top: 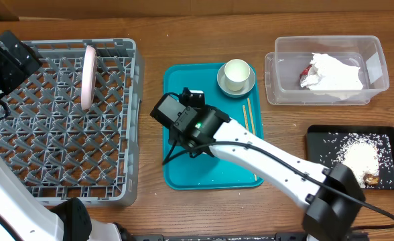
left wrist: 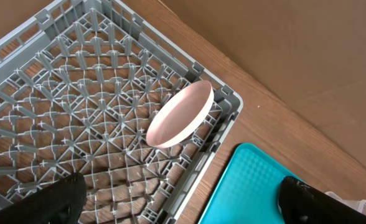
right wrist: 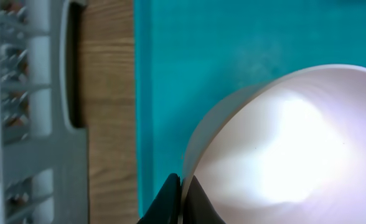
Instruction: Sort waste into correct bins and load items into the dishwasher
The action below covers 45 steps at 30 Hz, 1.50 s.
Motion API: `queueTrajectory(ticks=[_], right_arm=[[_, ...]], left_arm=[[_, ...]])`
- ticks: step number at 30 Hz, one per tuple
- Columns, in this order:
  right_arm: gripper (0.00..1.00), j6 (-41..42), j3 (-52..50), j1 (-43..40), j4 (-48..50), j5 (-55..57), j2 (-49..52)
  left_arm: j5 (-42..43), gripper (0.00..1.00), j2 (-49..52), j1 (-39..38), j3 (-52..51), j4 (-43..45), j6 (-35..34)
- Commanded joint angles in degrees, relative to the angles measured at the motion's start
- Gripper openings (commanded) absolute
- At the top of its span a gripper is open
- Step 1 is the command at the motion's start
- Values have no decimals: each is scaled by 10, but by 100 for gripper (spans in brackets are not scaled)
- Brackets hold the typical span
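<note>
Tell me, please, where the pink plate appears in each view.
Overhead: plate on edge, upper left, in the rack.
Left wrist: plate at centre, in the rack near its corner.
Right wrist: not in it.
Shared landmark: the rack, at the right wrist picture's left edge.

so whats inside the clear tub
A crumpled white napkin lies in the clear tub, with a red wrapper poking out at its left edge. The rest of the wrapper, and anything else beneath the napkin, is covered.
</note>
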Motion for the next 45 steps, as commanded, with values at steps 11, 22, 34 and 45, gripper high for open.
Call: queueTrajectory(ticks=[11, 22, 34, 45], right_arm=[[30, 23, 6, -1, 15, -37, 56], [100, -22, 135, -68, -125, 2, 21], [100, -22, 340, -410, -354, 59, 2], [100, -22, 336, -641, -335, 55, 3]], left_arm=[[5, 100, 3, 2, -3, 1, -10], [5, 100, 3, 2, -3, 1, -10], [5, 100, 3, 2, -3, 1, -10], [134, 100, 3, 2, -3, 0, -7]])
